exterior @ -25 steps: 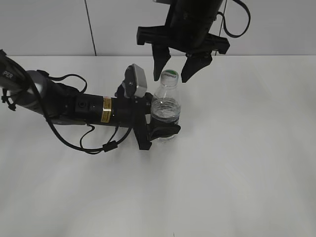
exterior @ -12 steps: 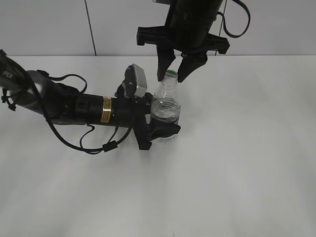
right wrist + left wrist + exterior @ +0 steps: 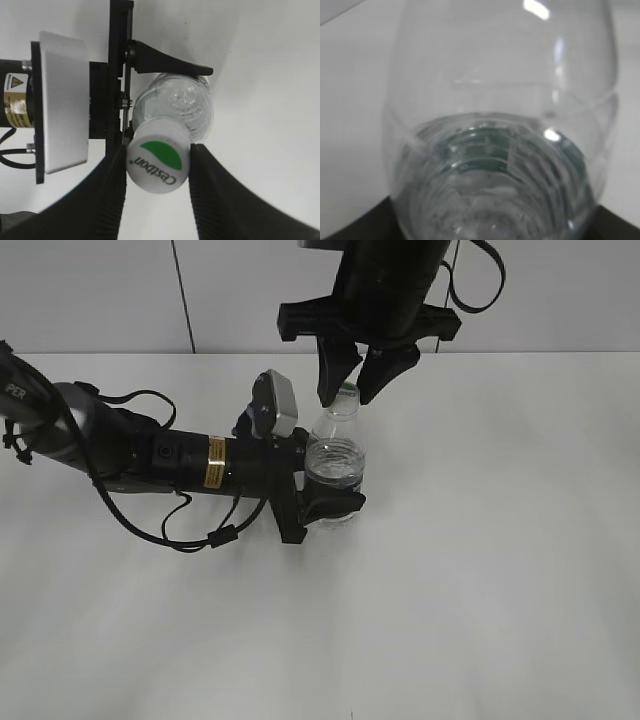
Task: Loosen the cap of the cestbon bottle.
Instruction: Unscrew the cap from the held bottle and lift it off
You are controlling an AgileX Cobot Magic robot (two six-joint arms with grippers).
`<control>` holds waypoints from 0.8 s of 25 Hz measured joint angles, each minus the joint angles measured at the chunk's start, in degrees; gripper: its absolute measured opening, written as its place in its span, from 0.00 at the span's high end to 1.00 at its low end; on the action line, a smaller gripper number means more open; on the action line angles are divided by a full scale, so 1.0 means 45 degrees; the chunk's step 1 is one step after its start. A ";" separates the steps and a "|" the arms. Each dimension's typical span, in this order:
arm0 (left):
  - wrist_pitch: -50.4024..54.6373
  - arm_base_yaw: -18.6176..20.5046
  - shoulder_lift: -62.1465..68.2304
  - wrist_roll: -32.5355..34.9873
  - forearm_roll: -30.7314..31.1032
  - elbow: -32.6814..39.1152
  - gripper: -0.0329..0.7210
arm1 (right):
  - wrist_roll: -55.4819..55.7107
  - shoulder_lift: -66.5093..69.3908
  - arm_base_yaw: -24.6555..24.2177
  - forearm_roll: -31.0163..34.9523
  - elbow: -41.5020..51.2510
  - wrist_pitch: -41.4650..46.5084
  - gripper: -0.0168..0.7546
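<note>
R tool (image 3: 157,165) clamped on cap (image 3: 158,162) | L tool (image 3: 322,490) grips cestbon bottle (image 3: 334,462) body, upright

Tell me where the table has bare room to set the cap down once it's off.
The white table is bare right of the clear plastic green-labelled bottle and across the whole front. It is crowded at the left, where the left gripper clamps the bottle, and above, where the right gripper closes on the round white green-marked cap.
</note>
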 joint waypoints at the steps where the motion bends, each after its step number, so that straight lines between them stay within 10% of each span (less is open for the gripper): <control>1: 0.0000 0.0000 0.0000 0.0000 0.0000 0.0000 0.41 | -0.0537 0.0000 0.0000 0.0000 0.0000 0.0000 0.60; 20: 0.0000 0.0000 0.0000 0.0024 0.0000 0.0000 0.41 | -0.9580 0.0015 0.0000 0.0000 -0.0039 -0.0012 0.60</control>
